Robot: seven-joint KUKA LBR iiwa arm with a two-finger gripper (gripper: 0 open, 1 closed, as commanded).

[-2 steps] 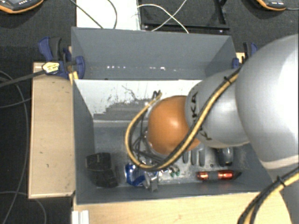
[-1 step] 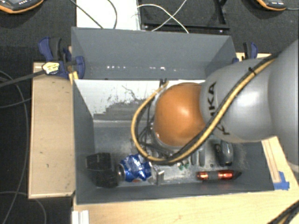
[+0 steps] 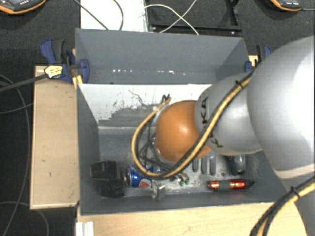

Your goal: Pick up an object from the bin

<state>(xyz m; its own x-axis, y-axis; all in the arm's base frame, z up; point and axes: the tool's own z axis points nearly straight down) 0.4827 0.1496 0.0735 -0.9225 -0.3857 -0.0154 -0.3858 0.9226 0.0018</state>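
Blue-and-red item (image 3: 136, 177) lies part-hidden by cables (image 3: 139, 165) beside the claw (image 3: 157, 189), whose grip is unreadable.

Bin floor (image 3: 115, 136) left-centre bare — black block (image 3: 107, 177), blue cylinder (image 3: 135, 177), red-orange tube (image 3: 226, 184) crowd near wall.

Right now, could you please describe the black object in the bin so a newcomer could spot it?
Start at the grey metal bin and follow its near wall to the view's left corner. There sits a chunky black object, just left of a small blue-and-red item. It alone is all black and blocky.
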